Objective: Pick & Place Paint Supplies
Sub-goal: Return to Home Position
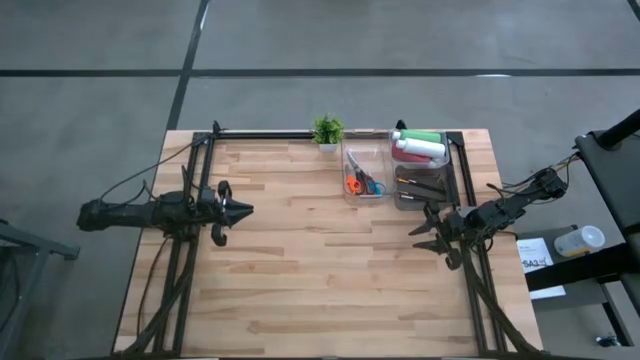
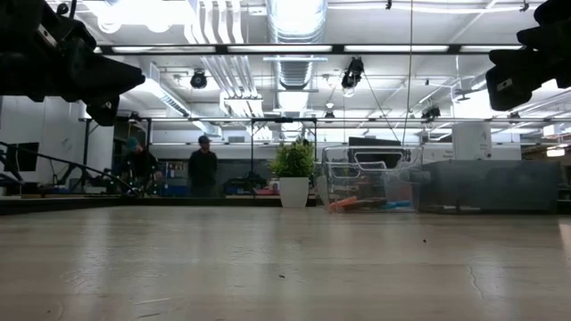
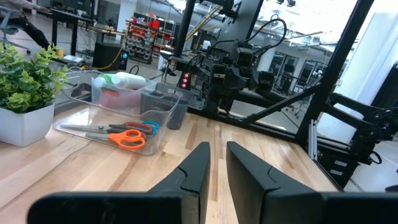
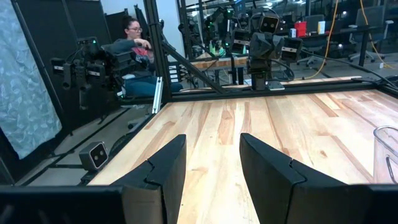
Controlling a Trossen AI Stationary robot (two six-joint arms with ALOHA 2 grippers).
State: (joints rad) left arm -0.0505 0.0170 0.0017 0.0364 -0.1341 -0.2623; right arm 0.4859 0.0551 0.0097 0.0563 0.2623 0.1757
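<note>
The paint supplies lie in a clear bin [image 1: 422, 165] at the table's far right: a green bottle [image 1: 426, 136], a white bottle [image 1: 427, 147] and a pink-red one [image 1: 410, 156], with thin dark brushes [image 1: 420, 186] in a separate dark grey bin just nearer. The bottles [image 3: 121, 79] also show in the left wrist view. My left gripper [image 1: 246, 210] hovers level over the table's left side, pointing right, its fingers [image 3: 217, 165] a narrow gap apart around nothing. My right gripper [image 1: 418, 231] hovers near the right edge, just nearer than the bin. It points left and stands open [image 4: 212, 162] with nothing in it.
A second clear bin [image 1: 364, 172] holding orange and blue scissors [image 3: 122, 134] stands left of the supplies bin. A small potted plant [image 1: 327, 131] stands on the far edge. Bare wood fills the table's middle and near half. A person [image 4: 134, 43] sits beyond the table's left side.
</note>
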